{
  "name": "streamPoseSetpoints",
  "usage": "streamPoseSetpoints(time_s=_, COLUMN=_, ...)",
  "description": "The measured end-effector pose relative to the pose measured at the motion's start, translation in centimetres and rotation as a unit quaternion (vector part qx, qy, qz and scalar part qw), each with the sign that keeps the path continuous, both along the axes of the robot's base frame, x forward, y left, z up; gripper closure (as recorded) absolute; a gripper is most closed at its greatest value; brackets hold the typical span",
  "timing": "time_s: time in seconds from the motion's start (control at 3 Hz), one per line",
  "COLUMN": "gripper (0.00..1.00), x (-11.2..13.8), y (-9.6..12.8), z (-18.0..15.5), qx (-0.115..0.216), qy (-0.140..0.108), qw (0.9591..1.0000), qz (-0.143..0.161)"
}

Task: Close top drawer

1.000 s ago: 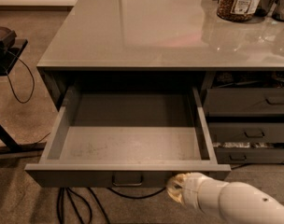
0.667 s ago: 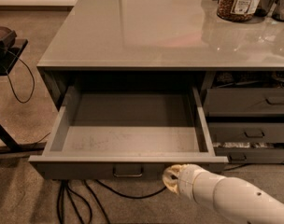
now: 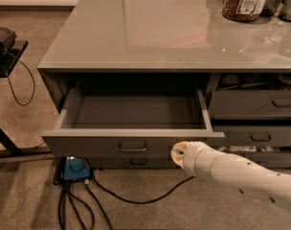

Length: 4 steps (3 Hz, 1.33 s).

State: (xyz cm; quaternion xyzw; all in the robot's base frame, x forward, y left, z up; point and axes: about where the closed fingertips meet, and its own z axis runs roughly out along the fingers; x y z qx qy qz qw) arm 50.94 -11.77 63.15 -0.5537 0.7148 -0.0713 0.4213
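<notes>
The gripper (image 3: 179,152), a pale rounded end on the white jointed arm (image 3: 241,174) that enters from the lower right, lies low against the flat front of the wide, deep dark-grey metal top drawer (image 3: 88,145). It sits just to the right of the small rectangular pull (image 3: 132,147) and appears to touch the front panel. The gripper is clenched, and it holds nothing that can be seen. The top drawer stands pulled out from under the left half of the glossy grey table (image 3: 174,32). Its pale-grey inside floor (image 3: 131,111) is bare and exposed, and both side walls show forward of the table's edge. To the right, the shallower grey drawers (image 3: 253,104) of the neighbouring stack sit nearer their frame. A clear jar of brown contents (image 3: 243,1) stands on the far right of the table, well apart from the work. Black cables (image 3: 136,195) and a blue box (image 3: 76,169) lie on the floor below the drawer front. As for progress, the gripper appears placed for a push, so the approach is judged done. The closing itself is incomplete, since a good part of the drawer's depth projects into the room. What is left is a straight inward push until the front meets the frame.
</notes>
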Motion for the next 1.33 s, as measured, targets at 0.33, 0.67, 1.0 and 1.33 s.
streamPoseSetpoints(time_s=0.33, gripper=1.00, x=0.0, y=0.0, z=0.0, qx=0.000, qy=0.000, qw=1.0000, qz=0.000)
streamPoseSetpoints(time_s=0.67, gripper=1.00, x=1.0, y=-0.5, z=-0.2, qx=0.007, qy=-0.007, qw=0.9999, qz=-0.013)
streamPoseSetpoints(time_s=1.0, gripper=1.00, x=2.4, y=-0.6, z=-0.4, qx=0.015, qy=-0.005, qw=0.9997, qz=-0.021)
streamPoseSetpoints(time_s=1.33, gripper=1.00, x=4.1, y=-1.4, z=-0.6, qx=0.013, qy=-0.002, qw=0.9994, qz=-0.031)
